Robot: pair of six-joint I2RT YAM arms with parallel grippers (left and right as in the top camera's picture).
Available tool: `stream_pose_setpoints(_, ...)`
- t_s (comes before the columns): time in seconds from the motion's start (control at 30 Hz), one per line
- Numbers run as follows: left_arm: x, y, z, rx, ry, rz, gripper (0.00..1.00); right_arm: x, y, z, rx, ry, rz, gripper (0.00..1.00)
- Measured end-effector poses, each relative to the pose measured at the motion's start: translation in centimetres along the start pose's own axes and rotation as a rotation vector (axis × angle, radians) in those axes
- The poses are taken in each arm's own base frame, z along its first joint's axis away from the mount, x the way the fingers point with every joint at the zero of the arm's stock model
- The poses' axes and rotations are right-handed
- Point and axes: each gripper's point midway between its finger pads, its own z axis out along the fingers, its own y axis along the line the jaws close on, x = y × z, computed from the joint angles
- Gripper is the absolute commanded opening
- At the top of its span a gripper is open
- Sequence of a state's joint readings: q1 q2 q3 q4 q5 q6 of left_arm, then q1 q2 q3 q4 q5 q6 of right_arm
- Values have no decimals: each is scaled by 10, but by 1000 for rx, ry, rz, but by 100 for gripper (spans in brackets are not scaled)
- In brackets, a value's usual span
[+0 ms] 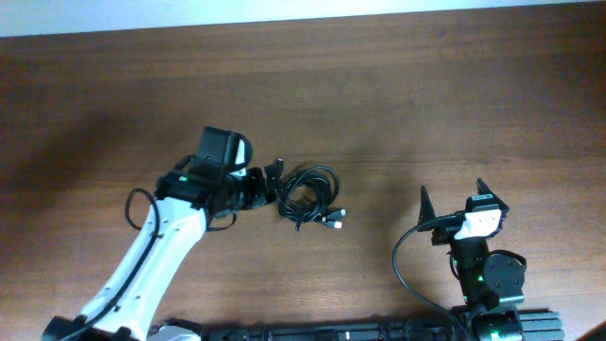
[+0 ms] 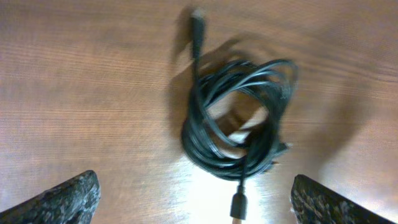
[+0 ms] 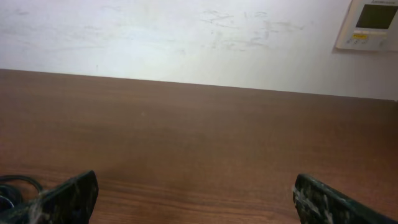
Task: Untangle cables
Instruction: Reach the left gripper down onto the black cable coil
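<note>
- The cables (image 1: 311,196) lie in one small bundle near the middle of the brown worktop (image 1: 398,95). Their loops are coiled up and cross over each other.
- A few plug ends stick out of the bundle, like the pale plug (image 1: 335,221) on the side near the robot. No cord is pulled out on its own.
- The left end effector (image 1: 275,178) is just beside the bundle, on its left. Its jaws are spread wide and hold nothing. From the left wrist view, the bundle sits in front of the fingers (image 2: 68,199), not between them.
- The right end effector (image 1: 453,201) is well apart from the bundle, off to the right. It is spread wide too and is empty.
- I think the job has hardly begun, because the cords are all in one knot.
- What is left is nearly everything: grab a loop or a plug, pull the cords loose one at a time, and lay each one down by itself.
</note>
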State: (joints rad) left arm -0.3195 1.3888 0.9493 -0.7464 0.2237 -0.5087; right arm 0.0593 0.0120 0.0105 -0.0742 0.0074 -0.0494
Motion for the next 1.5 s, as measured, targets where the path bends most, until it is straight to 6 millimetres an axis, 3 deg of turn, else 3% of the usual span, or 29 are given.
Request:
stream_pose_setpoints(0.3, 17, 15, 40, -209, 38, -117, 99, 0, 0, 0, 0, 0, 0, 99)
stream_pose_setpoints(0.57, 23, 15, 72, -255, 62, -133, 99, 0, 0, 0, 0, 0, 0, 99)
stream_pose_setpoints(0.8, 23, 1, 79, -238, 36, -92, 99, 0, 0, 0, 0, 0, 0, 99)
stream_pose_setpoints(1.17, 25, 6, 88, -258, 49, -96, 99, 0, 0, 0, 0, 0, 0, 99)
stream_pose_setpoints(1.4, 34, 1, 97, -265, 67, -81, 75, 0, 0, 0, 0, 0, 0, 99)
stream_pose_setpoints(1.5, 36, -9, 100, -248, 58, -54, 54, 0, 0, 0, 0, 0, 1, 98)
